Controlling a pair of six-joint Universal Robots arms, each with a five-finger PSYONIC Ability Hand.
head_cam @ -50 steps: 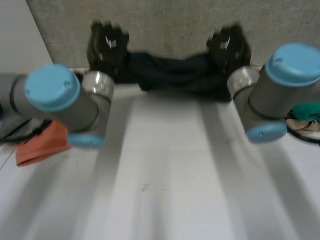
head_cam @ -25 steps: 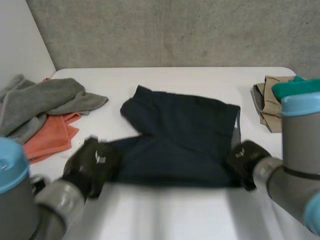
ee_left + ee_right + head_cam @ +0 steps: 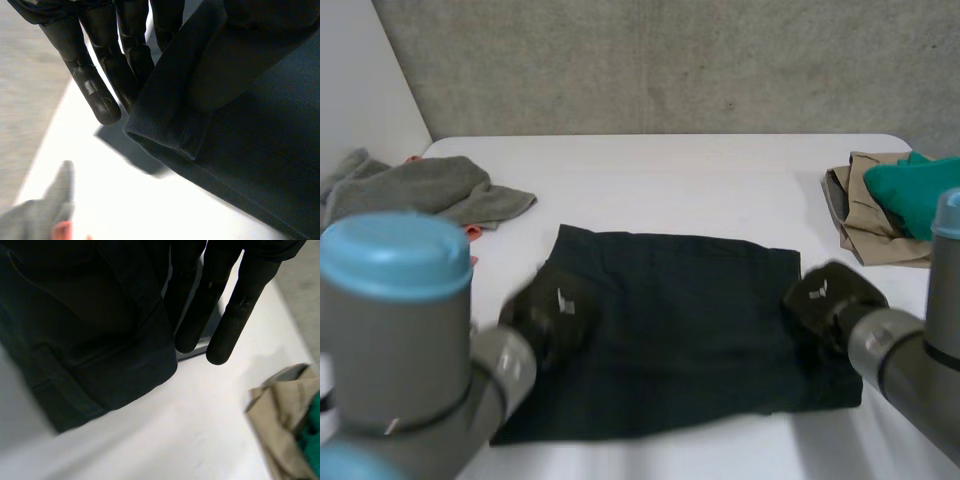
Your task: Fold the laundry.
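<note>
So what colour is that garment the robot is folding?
The garment is plain dark navy, almost black; the head view shows it best.

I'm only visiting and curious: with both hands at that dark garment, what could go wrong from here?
If the left hand draws back while its fingers pinch the hem of the dark garment, the fold could be dragged open. The garment's near edge runs skewed, so a next fold may come out crooked. The beige garment lies close to the right hand; a wide swing might snag it.
</note>
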